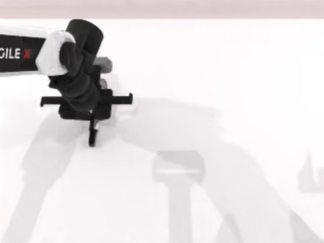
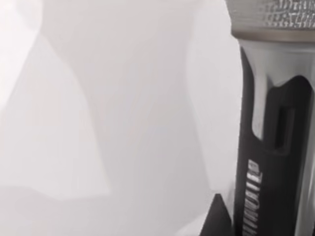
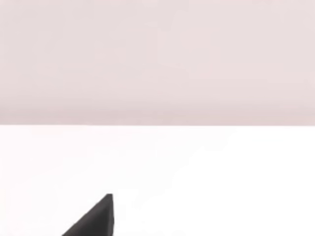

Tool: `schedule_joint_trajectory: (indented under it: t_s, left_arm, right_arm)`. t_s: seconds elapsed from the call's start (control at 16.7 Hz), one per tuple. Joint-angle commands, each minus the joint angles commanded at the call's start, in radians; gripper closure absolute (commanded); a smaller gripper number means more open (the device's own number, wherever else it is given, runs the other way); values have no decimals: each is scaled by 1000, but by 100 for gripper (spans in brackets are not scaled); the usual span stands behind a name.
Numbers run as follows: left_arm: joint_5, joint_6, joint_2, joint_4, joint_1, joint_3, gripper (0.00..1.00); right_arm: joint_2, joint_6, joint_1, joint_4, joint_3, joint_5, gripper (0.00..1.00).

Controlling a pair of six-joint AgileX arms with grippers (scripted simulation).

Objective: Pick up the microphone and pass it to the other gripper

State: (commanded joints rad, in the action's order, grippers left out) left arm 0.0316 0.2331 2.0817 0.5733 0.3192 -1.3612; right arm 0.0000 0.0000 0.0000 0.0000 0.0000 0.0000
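Over the white table (image 1: pixel 212 76), toward its left side in the top view, I have my left gripper (image 1: pixel 92 117) pointing down, its bulky black wrist and white link covering most of what lies beneath. Poking out below that gripper is the slim black handle of the microphone (image 1: pixel 92 134). Up close in the left wrist view the microphone (image 2: pixel 275 147) shows a grey woven mesh head, a pale collar and a glossy black body. I cannot tell how the jaws stand. Only a dark finger tip of my right gripper (image 3: pixel 96 219) shows.
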Motion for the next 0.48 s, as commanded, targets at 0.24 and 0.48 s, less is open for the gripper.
schedule_joint_trajectory:
  t_s: [0.24,0.48]
  left_arm:
    - [105,-49,-52,-265,-9,69,100]
    - [233,-109,-123,-604,-21,169,100]
  right_arm:
    - [0,0,0,0,0,0,0]
    - [0,0,0,0,0,0,0]
